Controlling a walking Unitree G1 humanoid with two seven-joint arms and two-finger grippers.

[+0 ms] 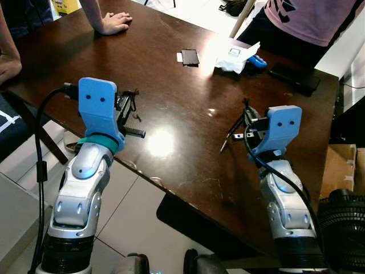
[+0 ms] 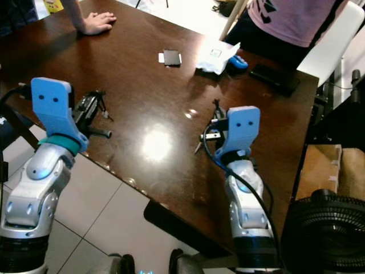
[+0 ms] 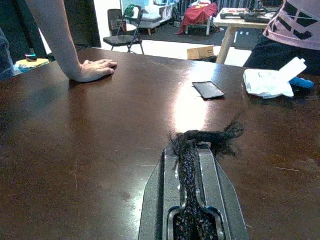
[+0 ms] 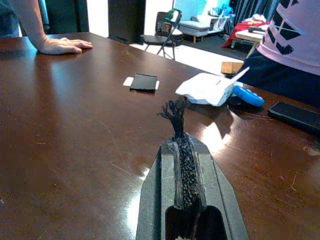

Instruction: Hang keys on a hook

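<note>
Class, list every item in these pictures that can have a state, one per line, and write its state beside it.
left gripper: fingers shut, hovering over the table.
right gripper: fingers shut, above the table.
black card: lying flat on the table.
white packet: crumpled, resting on the table beside a blue object.
black phone: lying flat, screen dark.
person's hand: palm down, pressed on the table.
table: glossy, reflecting light.
</note>
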